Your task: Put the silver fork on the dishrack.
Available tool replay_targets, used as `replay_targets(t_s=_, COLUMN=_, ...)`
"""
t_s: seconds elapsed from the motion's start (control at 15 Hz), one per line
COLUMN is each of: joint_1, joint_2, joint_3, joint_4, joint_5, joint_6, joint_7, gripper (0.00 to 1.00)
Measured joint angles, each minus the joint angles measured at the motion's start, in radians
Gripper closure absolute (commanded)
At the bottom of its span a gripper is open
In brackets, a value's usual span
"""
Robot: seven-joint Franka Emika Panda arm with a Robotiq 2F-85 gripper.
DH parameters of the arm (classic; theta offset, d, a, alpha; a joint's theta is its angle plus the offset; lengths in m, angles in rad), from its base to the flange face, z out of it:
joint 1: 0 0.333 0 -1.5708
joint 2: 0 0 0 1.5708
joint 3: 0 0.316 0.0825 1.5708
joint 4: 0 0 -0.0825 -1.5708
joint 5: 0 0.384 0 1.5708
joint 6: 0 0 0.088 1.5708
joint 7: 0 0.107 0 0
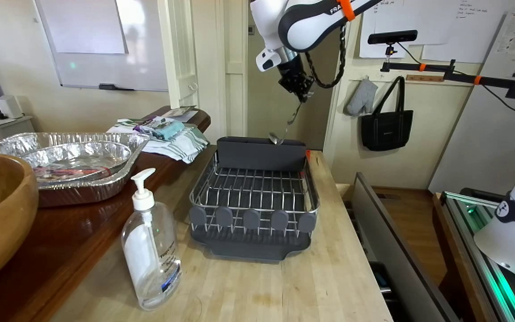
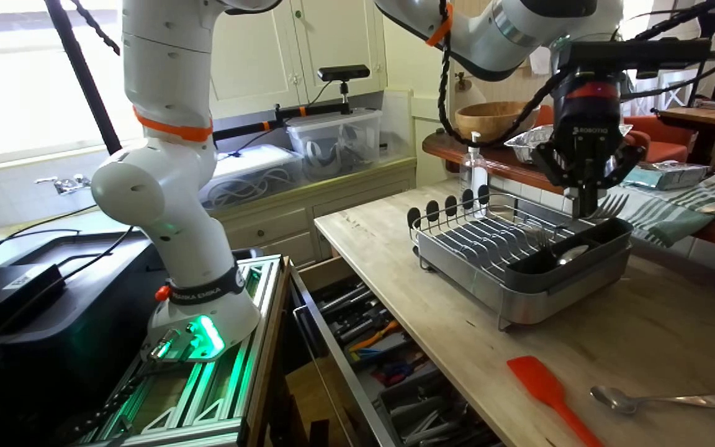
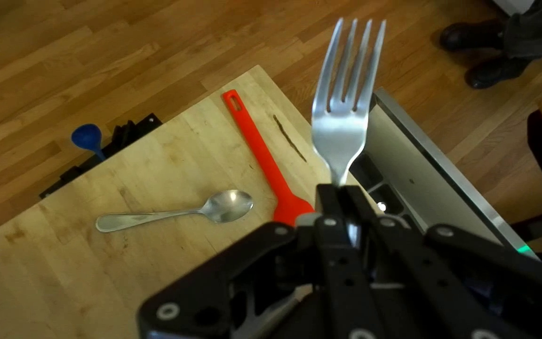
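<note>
The silver fork (image 3: pixel 340 129) is pinched at its neck between the closed fingers of my gripper (image 3: pixel 339 193) in the wrist view, tines pointing away from the fingers. Its tines (image 2: pixel 611 206) also show beside my gripper (image 2: pixel 583 208) in an exterior view. The dark grey dishrack (image 2: pixel 559 304) stands on the wooden table, with a boxy back section (image 1: pixel 262 154). My gripper (image 1: pixel 303 95) is above that back section. A slender silver piece (image 1: pixel 290 120) shows below the gripper; I cannot tell if it is the fork's handle. The dishrack is out of the wrist view.
A spoon (image 2: pixel 573 253) stands in the back section. Another spoon (image 3: pixel 226 205) and a red spatula (image 3: pixel 261 150) lie on the table. A soap bottle (image 1: pixel 152 255) stands before the rack. An open drawer (image 2: pixel 382 372) runs along the table's edge.
</note>
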Motion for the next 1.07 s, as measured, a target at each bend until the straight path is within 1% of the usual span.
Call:
replay_targets(t_s=0.6, joint_1=0.048, joint_2=0.134, joint_3=0.011, joint_4=0.16, joint_5=-0.121, joint_6=-0.139, joint_7=0.018, gripper=0.98)
replay_targets(t_s=1.07, joint_1=0.073, joint_2=0.217, joint_3=0.032, joint_4=0.241, joint_5=-0.149, joint_6=-0.152, joint_7=0.018, gripper=0.98)
